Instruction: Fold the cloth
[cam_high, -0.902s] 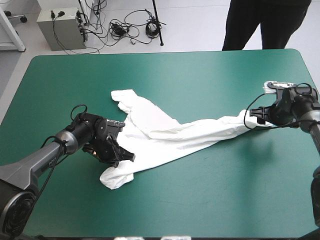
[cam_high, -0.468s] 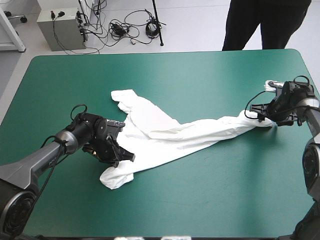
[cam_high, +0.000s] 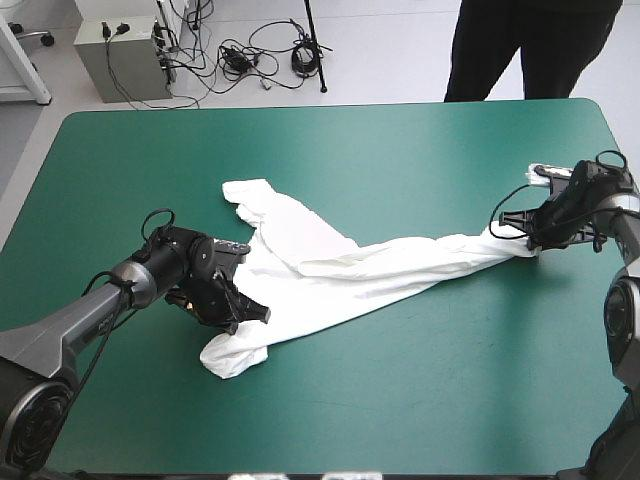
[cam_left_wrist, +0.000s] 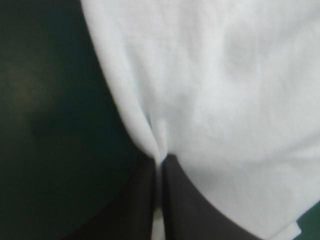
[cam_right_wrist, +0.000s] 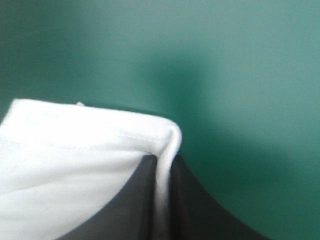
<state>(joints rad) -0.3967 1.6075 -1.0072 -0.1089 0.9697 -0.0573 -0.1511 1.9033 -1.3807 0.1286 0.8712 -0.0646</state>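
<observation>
The T-shirt (cam_high: 330, 265) lies on the teal-green cover (cam_high: 400, 150), pulled into one long rumpled band between the two arms. The left gripper (cam_high: 247, 311) is down at the near end, jaws all but closed, with a pinch of white cloth caught right at their tips. Ahead of them the fabric spreads in a broad white field, with bare cover to one side. Over by the table's right edge, the right gripper (cam_high: 522, 238) is clamped on the other end. A stitched hem corner folds over between its fingertips, the shirt trails off beside the jaws, and open cover lies ahead.
</observation>
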